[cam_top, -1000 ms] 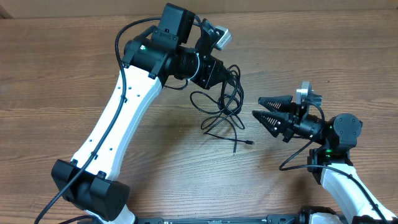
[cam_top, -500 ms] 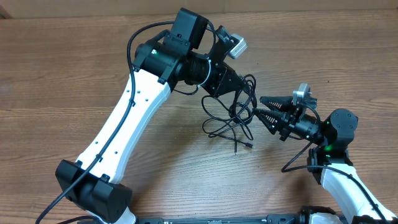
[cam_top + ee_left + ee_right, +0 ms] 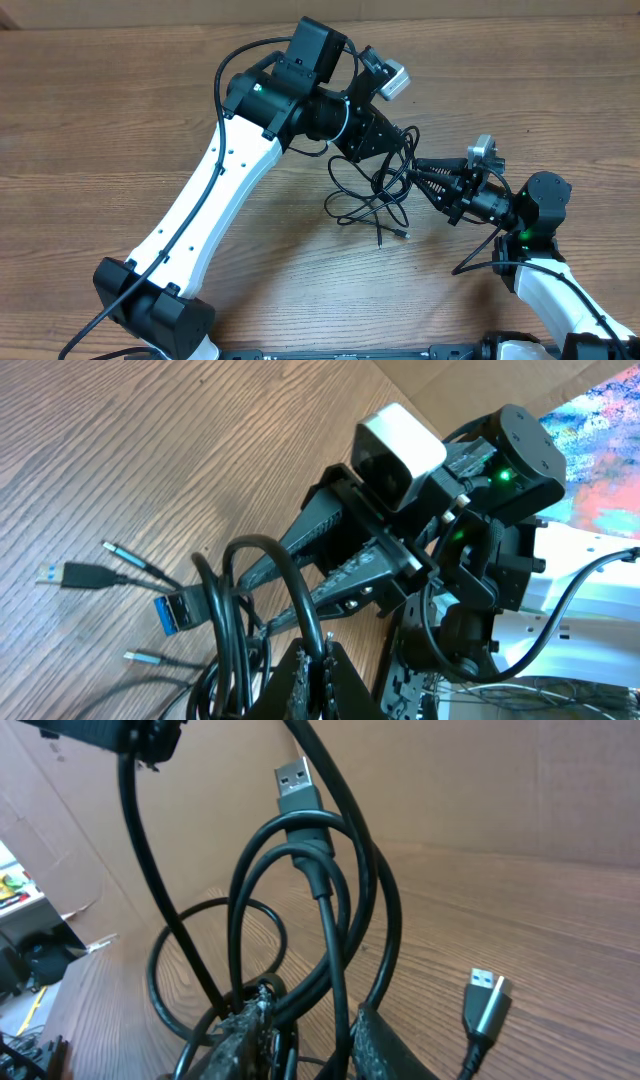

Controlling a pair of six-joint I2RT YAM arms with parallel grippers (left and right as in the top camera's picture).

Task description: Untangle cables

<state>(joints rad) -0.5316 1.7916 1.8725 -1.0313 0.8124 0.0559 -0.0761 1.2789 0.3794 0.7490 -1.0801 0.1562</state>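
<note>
Between my two tools, mid-surface (image 3: 100,120), the cables (image 3: 372,197) hang as one looped tangle, plug ends trailing on the wood. My left tool (image 3: 320,660) is pinched shut on strands. My right tool (image 3: 310,1020) has strands between its jaws; clamped or not, can't tell. Nothing separated yet, all untangling left.

Glossy black rubber-like sheathing covers the cables (image 3: 322,920), shining along their curves. Among the cables, 1 USB plug (image 3: 293,782) ends in bright bare metal, and a second, blue-cored plug (image 3: 172,612) shows a blue plastic insert. Under the cables, the table (image 3: 100,120) is brown wood grain with a dull, finely lined finish. Left of the cables, the left arm (image 3: 215,190) wears smooth white plastic with matt black joints. Behind the cables stands matt brown cardboard (image 3: 500,780).
</note>
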